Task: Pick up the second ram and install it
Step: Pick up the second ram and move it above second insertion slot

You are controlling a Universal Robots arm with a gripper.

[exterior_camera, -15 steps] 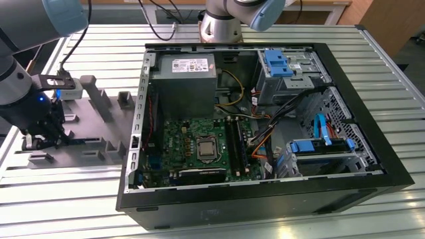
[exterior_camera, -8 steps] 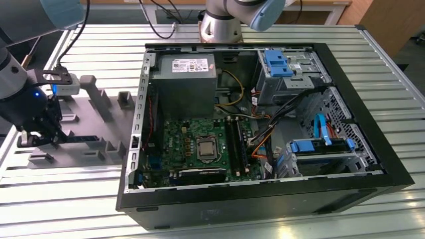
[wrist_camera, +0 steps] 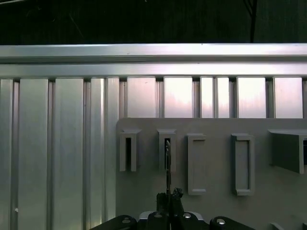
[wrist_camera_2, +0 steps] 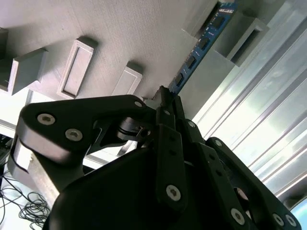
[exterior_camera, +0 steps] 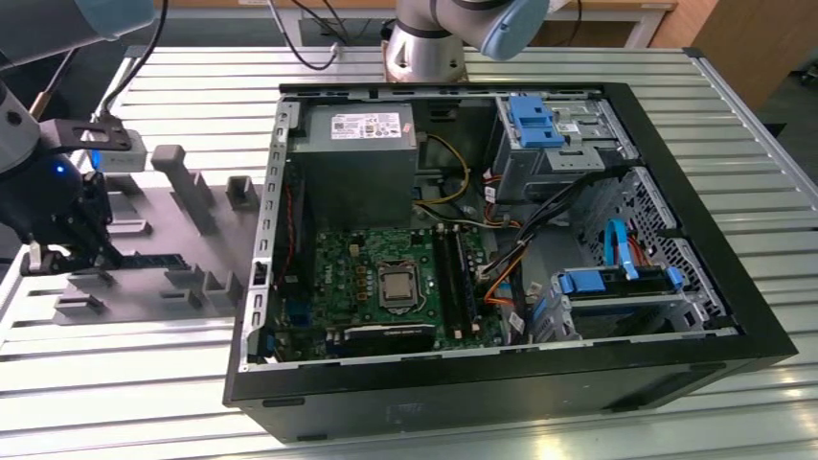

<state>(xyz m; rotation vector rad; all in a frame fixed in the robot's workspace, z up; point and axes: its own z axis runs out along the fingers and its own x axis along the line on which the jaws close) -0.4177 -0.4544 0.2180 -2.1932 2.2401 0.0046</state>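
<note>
Your claw (wrist_camera_2: pixel 165 94) looks closed on the second ram (wrist_camera_2: pixel 202 44) at the gray holder (wrist_camera_2: pixel 110 28). This is the pickup step, and it calls for a straight lift.

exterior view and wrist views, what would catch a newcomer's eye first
The open computer case, green motherboard inside, sits mid-table in the exterior view. In the second wrist view the gripper is closed on the second ram, a blue stick standing on edge among the blocks of the gray fixture at the exterior view's left.

Legible text: none is found. A white label (exterior_camera: pixel 364 125) is borne by the power supply (exterior_camera: pixel 352 187); its print is unreadable.
</note>
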